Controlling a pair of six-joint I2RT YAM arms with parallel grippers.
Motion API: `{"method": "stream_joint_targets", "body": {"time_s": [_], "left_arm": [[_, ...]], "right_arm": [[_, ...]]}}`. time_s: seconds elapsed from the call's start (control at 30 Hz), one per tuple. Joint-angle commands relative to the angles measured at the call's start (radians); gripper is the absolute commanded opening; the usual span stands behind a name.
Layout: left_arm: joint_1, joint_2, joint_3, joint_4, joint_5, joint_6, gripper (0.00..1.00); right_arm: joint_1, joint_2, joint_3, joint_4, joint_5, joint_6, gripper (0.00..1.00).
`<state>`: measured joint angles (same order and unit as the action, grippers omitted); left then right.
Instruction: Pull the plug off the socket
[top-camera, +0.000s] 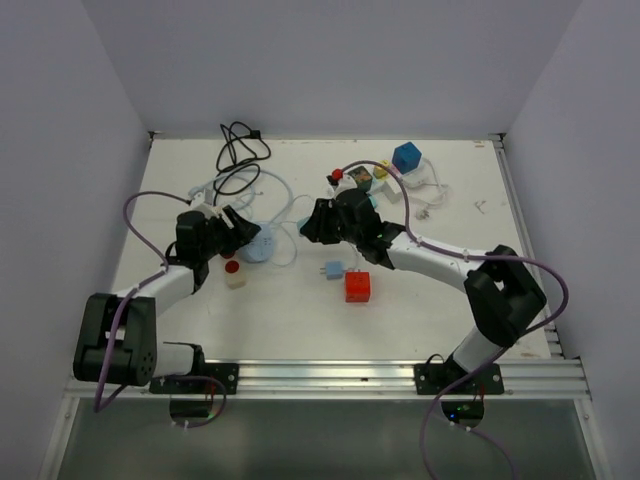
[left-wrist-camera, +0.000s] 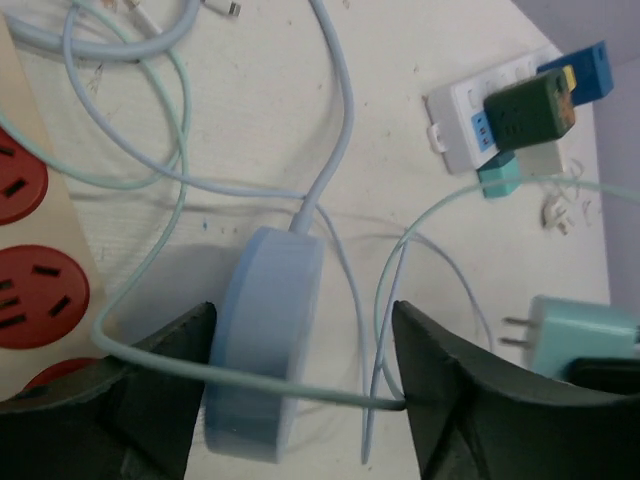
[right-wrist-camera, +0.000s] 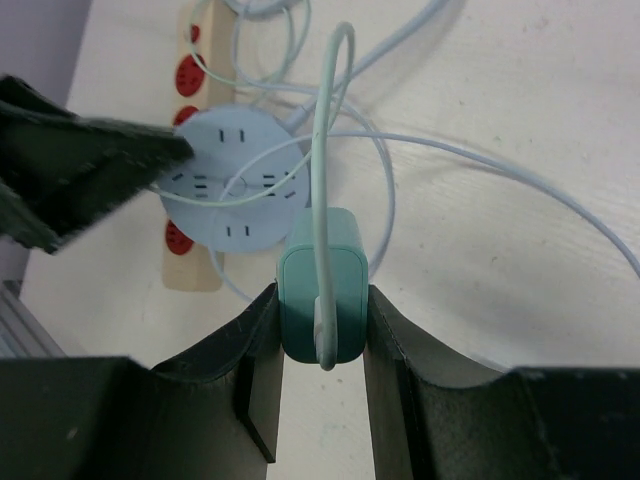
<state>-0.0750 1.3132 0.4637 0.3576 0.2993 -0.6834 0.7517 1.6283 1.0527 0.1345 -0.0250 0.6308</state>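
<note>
A: Where's the plug?
B: Pinched by its flat sides in the right gripper, just beside the round socket — off it, I'd say. The left gripper stands wide, astride the socket.
A: Slippery?
B: Light, hard, smooth shell — grip the body, never the limp cord. Its prongs are showing.

Red-socket strip half beyond the left edge, teal plug beyond the right.
</note>
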Motion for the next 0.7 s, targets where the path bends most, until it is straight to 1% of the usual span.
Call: {"method": "stream_joint_targets", "body": {"time_s": [0.0,0.07,0.1,0.17,0.2,0.27,0.3,0.37,0.4,0.47,0.5,0.53,0.6,0.67], "left_arm": [[-0.003,0.017,0.107,0.046,-0.019,0.015,0.77],[-0.005,0.006,0.125,0.012,-0.032,0.021,0.84],[-0.006,-0.012,0.145,-0.003,-0.035,0.025,0.88],[-0.008,-0.034,0.165,-0.051,-0.054,0.041,0.91],[-0.012,-0.058,0.185,-0.069,-0.055,0.047,0.94],[-0.016,-0.098,0.208,-0.129,-0.072,0.065,0.98],[-0.017,-0.11,0.236,-0.156,-0.081,0.073,0.98],[-0.017,-0.138,0.266,-0.237,-0.11,0.107,1.0],[-0.019,-0.146,0.295,-0.261,-0.12,0.117,0.99],[-0.019,-0.161,0.323,-0.33,-0.141,0.143,1.0],[-0.019,-0.164,0.348,-0.351,-0.144,0.153,1.0],[-0.019,-0.167,0.358,-0.406,-0.146,0.165,1.0],[-0.019,-0.186,0.383,-0.443,-0.152,0.177,0.99],[-0.019,-0.201,0.4,-0.494,-0.164,0.183,1.0]], "right_arm": [[0.001,0.044,0.036,-0.059,-0.01,-0.039,0.0],[0.003,0.057,0.046,-0.075,-0.019,-0.046,0.0],[0.006,0.064,0.047,-0.076,-0.024,-0.051,0.02],[0.009,0.071,0.052,-0.085,-0.026,-0.062,0.07],[0.014,0.074,0.055,-0.09,-0.029,-0.068,0.16],[0.017,0.084,0.062,-0.102,-0.047,-0.077,0.28],[0.024,0.088,0.067,-0.108,-0.053,-0.092,0.33],[0.035,0.1,0.087,-0.131,-0.062,-0.105,0.38],[0.043,0.102,0.09,-0.131,-0.065,-0.111,0.47],[0.046,0.102,0.095,-0.162,-0.073,-0.118,0.55],[0.044,0.102,0.096,-0.173,-0.078,-0.118,0.62],[0.046,0.099,0.101,-0.179,-0.081,-0.121,0.64],[0.046,0.093,0.108,-0.199,-0.082,-0.129,0.71],[0.044,0.081,0.115,-0.229,-0.067,-0.144,0.72]]}}
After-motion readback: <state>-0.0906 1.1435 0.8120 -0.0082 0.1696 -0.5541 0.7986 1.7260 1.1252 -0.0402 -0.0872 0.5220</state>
